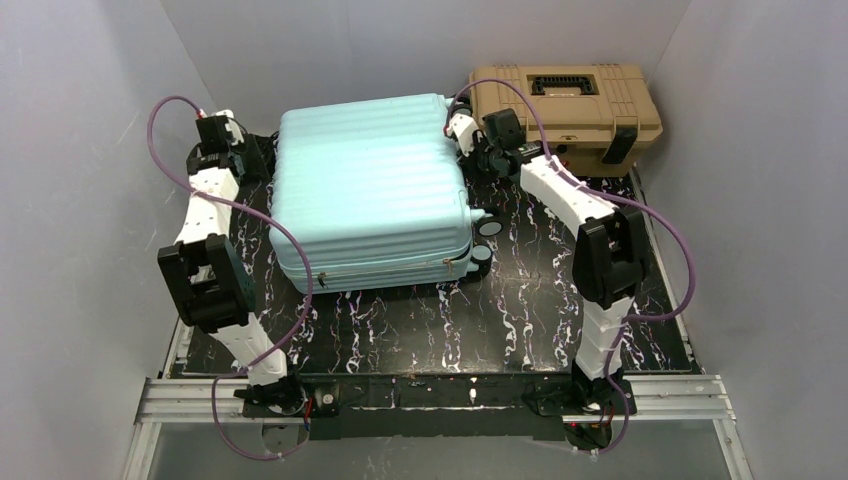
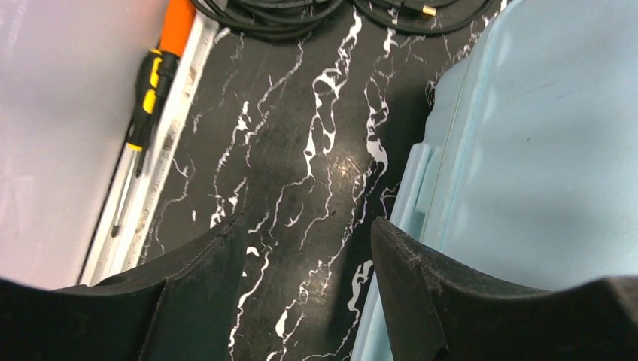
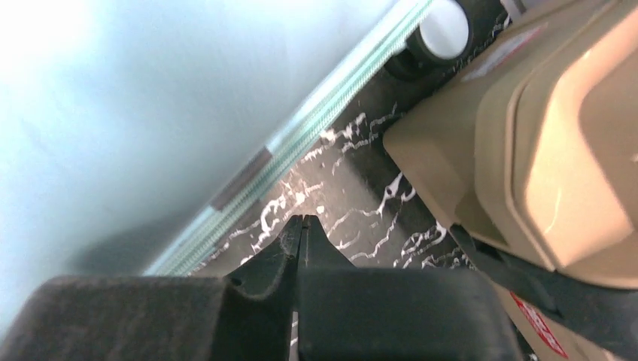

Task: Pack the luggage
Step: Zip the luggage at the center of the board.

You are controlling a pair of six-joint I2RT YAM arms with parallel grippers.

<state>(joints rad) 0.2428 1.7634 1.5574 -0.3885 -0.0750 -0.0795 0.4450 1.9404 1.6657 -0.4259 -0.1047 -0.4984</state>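
1. the luggage [image 1: 370, 190] is a pale mint-blue hard-shell case with a ribbed shell, lying flat and shut near the middle of the counter [image 1: 450, 330], a little toward 11 o'clock in the top view; its small black wheels [image 1: 488, 228] sit at its 4 o'clock corner
2. the counter is black with white marble-like veins; plain pale grey walls [image 1: 90, 150] close it in at 9, 12 and 3 o'clock
3. a tan toolbox [image 1: 565, 105] with black latches and a black handle stands at 1 o'clock, lid shut, just beside the luggage's far corner; what either one holds is hidden
4. the left jaws are apart at the luggage's 9 o'clock side, with bare counter between them and nothing gripped; whether one finger touches the shell cannot be told
5. the right jaws are together, tips meeting over the strip of counter between luggage and toolbox
6. in the left wrist view a screwdriver [image 2: 147, 94] with a black-and-yellow handle lies along the counter's pale edge, with black cables [image 2: 301, 15] at 12 o'clock
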